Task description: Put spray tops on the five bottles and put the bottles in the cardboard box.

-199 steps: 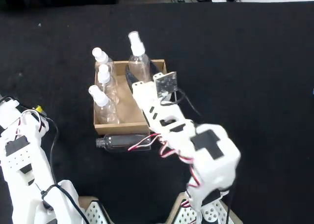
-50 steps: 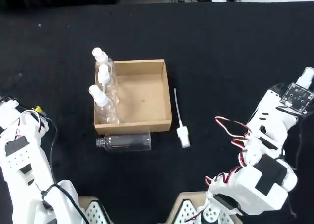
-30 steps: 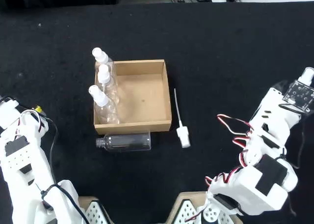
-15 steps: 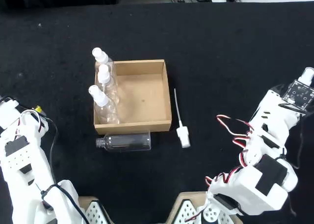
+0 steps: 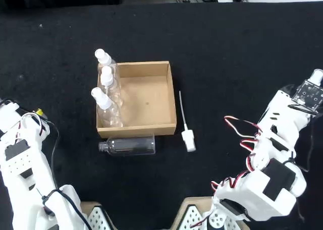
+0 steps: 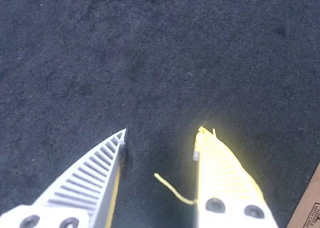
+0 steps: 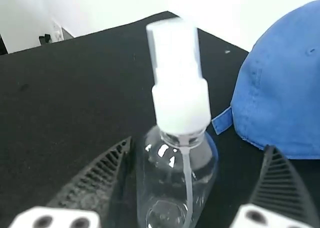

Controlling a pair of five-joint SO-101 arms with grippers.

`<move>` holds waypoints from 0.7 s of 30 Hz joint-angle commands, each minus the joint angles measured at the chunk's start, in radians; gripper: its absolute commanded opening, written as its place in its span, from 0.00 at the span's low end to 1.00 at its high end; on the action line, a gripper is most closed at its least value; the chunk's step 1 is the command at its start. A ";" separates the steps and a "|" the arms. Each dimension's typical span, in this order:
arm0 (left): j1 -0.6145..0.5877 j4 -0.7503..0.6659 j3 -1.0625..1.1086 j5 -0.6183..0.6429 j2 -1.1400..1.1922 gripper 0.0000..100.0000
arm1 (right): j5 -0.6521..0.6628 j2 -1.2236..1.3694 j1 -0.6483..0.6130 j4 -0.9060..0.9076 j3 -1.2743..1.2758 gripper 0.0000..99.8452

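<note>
Three clear bottles with white spray tops (image 5: 107,81) stand in a row along the left wall of the cardboard box (image 5: 151,129). A topless bottle (image 5: 128,145) lies on its side in front of the box. A loose spray top (image 5: 188,137) with its long tube lies right of the box. At the table's far right, another topped bottle (image 7: 180,138) stands upright between the fingers of my right gripper (image 7: 199,145), which is open; its cap (image 5: 316,76) peeks past the right arm (image 5: 282,124). My left gripper (image 6: 162,132) hangs open over bare cloth, left of the box.
A blue cap (image 7: 280,93) lies just behind the bottle at the right gripper. A corner of the box (image 6: 310,208) edges into the left wrist view. The left arm (image 5: 20,154) stands at the near left. Black cloth covers the table.
Since 6.6 s ago the right arm swung from the box to the far right edge, and the fourth topped bottle is now there. Over the last second almost nothing moved.
</note>
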 commanded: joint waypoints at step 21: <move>-0.012 -0.020 -0.015 0.006 -0.031 0.20 | 0.005 -0.002 0.077 0.008 -0.015 0.13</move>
